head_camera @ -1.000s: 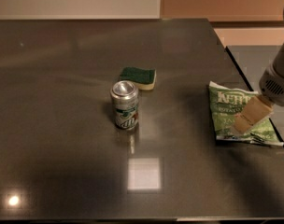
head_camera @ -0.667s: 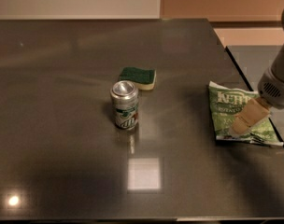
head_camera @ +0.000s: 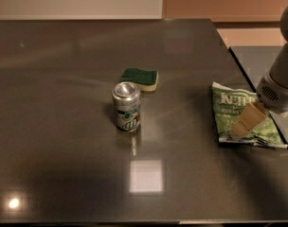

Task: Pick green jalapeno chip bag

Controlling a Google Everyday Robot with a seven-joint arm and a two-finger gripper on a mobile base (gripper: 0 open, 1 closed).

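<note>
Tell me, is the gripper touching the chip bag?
Cannot tell. The camera view shows the gripper overlapping the bag near the table edge, but neither contact nor a gap shows.

One view only. The camera is looking down at a slant across the dark table [head_camera: 63, 141], facing the far wall [head_camera: 77, 1]. It is sitting fairly high and mid-near, taking in most of the tabletop; the table's right edge is cutting diagonally through the right side. The soda can [head_camera: 127, 107] is landing near frame centre, with the sponge [head_camera: 141, 78] just behind it. The arm [head_camera: 281, 84] is coming in from the right border, and the gripper [head_camera: 240, 127] is showing at far right over the green jalapeno chip bag [head_camera: 229, 108].
</note>
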